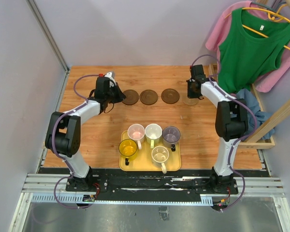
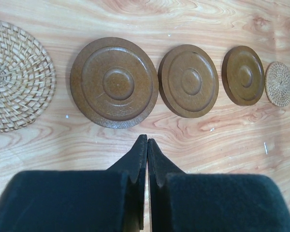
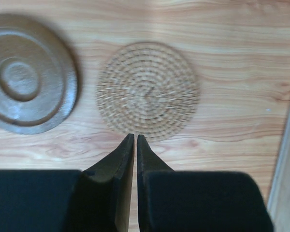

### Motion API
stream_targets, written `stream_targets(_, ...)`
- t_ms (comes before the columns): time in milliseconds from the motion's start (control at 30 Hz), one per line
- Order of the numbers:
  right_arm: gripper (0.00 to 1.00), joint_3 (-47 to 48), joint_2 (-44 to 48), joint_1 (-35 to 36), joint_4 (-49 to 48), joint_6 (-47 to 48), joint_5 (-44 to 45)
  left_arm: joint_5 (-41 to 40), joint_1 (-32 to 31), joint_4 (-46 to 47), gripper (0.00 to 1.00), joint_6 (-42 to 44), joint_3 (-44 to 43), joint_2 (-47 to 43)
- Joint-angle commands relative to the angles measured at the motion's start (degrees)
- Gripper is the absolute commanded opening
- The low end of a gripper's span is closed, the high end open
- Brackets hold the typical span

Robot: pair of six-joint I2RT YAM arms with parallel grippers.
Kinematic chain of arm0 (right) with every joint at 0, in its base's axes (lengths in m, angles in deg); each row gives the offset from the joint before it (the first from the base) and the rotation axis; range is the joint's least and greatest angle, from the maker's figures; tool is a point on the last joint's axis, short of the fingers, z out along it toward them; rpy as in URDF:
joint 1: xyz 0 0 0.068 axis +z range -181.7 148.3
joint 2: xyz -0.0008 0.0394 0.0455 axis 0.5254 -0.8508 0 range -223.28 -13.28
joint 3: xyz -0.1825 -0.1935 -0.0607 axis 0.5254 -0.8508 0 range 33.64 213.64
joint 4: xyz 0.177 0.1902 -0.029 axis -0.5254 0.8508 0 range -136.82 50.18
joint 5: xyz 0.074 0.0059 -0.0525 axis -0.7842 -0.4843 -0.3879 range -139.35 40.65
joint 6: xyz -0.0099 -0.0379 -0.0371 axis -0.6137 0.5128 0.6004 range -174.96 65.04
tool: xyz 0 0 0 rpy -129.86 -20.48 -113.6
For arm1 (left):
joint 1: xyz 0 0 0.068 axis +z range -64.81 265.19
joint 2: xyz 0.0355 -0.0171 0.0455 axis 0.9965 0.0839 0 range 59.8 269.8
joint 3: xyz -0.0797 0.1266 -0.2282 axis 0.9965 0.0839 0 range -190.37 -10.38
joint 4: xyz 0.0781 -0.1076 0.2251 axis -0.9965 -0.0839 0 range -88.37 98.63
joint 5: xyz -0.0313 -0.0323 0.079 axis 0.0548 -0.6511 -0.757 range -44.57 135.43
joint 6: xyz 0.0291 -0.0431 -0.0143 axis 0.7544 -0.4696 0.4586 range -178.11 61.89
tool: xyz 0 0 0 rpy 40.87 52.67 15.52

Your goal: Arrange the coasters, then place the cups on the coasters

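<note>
Finding the coasters (image 2: 114,82) in one row beyond the tray (image 1: 143,164), with the cups (image 1: 153,131) standing on it, we judge arranging done. The left hand (image 2: 147,140) and right hand (image 3: 136,136), both clenched empty, should open wide before reaching a rim.

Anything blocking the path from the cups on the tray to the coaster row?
Nothing lies on the table between the yellow tray and the coaster row. But both shut claws hang over the row's ends: left claw by the leftmost brown coaster, right claw at the edge of the right woven coaster.
</note>
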Motion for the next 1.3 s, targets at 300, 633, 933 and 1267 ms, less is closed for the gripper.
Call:
stream_targets(300,0.07,1.82,-4.57,-3.67,-0.84,-0.84,-1.85,-1.42,0.18,4.5,0.05,-2.27,2.65,-3.17)
stream_targets(633,0.07,4.81,-8.06,-3.71,0.04,-0.49,-2.34,-3.5,0.18,4.16,0.06,-1.94,4.03,-4.07)
stream_targets(933,0.07,7.59,-11.62,-3.72,1.14,-0.29,-2.58,-4.45,0.2,3.74,0.05,-1.64,3.63,-3.59)
stream_targets(1267,0.07,7.41,-10.64,-3.68,1.76,-0.99,-3.02,-4.85,0.18,3.05,0.06,-0.98,3.64,-3.83)
